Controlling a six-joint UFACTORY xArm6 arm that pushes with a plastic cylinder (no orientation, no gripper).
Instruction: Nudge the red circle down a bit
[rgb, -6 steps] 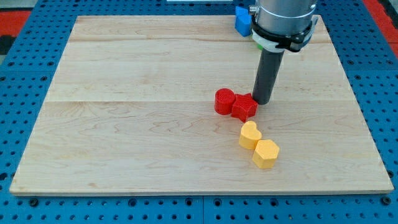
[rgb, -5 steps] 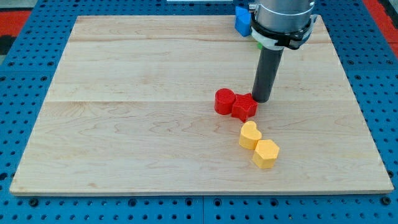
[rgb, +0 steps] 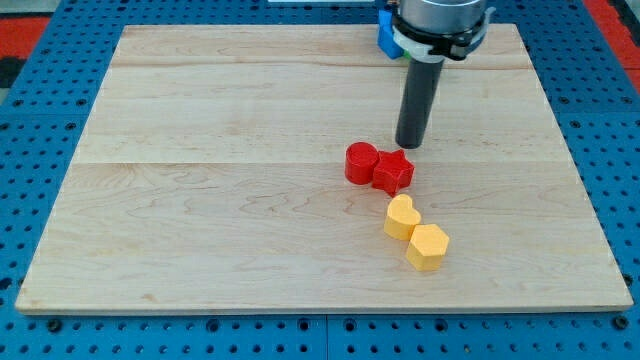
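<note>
Moving just beyond two red blocks (rgb: 379, 167) and two yellow (rgb: 416, 233), my tip (rgb: 409, 146) grips nothing.

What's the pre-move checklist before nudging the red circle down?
1. Red circle in view: ok.
2. My tip above the circle: not ok, it is up and to the view's right, beyond the red star.
3. Circle free of neighbours: not ok, it touches the star.
4. Board below the circle open: ok.
5. Yellow heart and yellow hexagon off the path: ok, both lie to the view's lower right.
</note>
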